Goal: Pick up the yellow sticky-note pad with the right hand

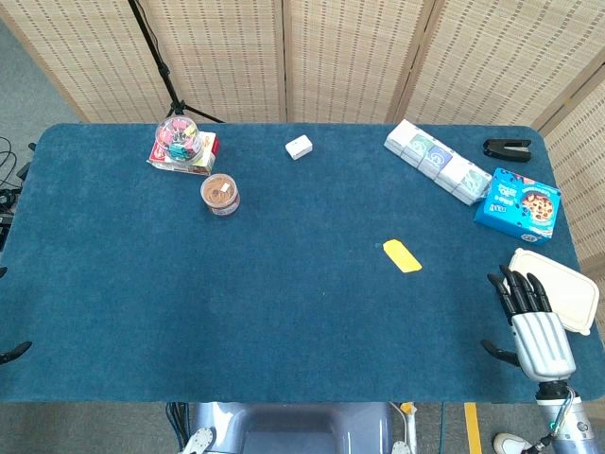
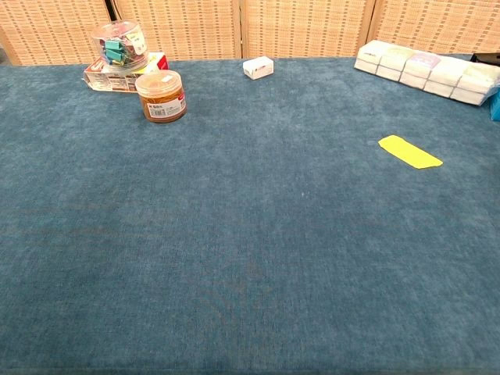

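The yellow sticky-note pad lies flat on the blue table, right of centre; the chest view shows the pad at its right side. My right hand hovers at the table's front right corner, fingers stretched forward and apart, holding nothing. It sits well to the right of the pad and nearer the front edge, apart from it. The chest view does not show this hand. My left hand's fingertips appear at the head view's left edge.
A white lidded container lies just right of my right hand. Behind it are a blue cookie box, a row of white packets and a black stapler. A small white box lies near the back centre; a brown jar and a tub of clips stand to the left.
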Controlling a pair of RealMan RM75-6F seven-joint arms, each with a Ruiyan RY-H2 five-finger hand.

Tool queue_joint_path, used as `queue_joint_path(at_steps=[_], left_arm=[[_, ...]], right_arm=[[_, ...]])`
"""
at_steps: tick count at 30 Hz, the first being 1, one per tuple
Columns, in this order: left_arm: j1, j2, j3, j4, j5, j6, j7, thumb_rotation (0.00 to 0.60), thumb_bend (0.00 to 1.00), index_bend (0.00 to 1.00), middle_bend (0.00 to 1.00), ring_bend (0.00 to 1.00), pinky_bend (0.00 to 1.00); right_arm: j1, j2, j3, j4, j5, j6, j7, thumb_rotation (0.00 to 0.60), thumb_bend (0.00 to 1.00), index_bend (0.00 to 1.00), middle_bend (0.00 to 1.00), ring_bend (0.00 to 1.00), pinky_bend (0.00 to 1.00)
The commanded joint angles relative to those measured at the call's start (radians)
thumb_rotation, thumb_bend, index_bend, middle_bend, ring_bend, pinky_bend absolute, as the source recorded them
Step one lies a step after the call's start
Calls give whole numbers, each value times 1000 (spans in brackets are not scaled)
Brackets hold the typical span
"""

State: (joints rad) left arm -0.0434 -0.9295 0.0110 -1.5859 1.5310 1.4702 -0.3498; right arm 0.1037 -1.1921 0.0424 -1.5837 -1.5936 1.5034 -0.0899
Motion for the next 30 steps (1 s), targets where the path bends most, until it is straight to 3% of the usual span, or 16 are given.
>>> queue_joint_path(at_steps=[1, 12, 17, 21, 30], left_arm=[[0, 0, 0, 0, -1, -1, 2, 600, 0, 0, 0, 0, 0], [-1, 2, -5, 0, -10, -3, -7, 600, 0, 0, 0, 0, 0], [-6, 1, -9, -5, -21, -14, 2, 600, 0, 0, 0, 0, 0], [-15, 1, -18, -17, -45, -35, 20, 600, 0, 0, 0, 0, 0], [-20, -3, -23, -28, -60, -49, 47, 600, 0, 0, 0, 0, 0]], right_arm=[[1, -2, -2, 2, -1, -3, -2, 600, 0, 75, 0, 0, 0], [38, -29, -2, 33, -19, -48, -1, 600, 0, 100, 0, 0, 0], [119, -43, 21, 72, -23, -146, 18, 600, 0, 114, 0, 0, 0], [248, -74, 70, 112, -5, -297, 11, 600, 0, 125, 0, 0, 0], [367, -152, 111, 199, 49, -416, -25, 600, 0, 149, 0, 0, 0]])
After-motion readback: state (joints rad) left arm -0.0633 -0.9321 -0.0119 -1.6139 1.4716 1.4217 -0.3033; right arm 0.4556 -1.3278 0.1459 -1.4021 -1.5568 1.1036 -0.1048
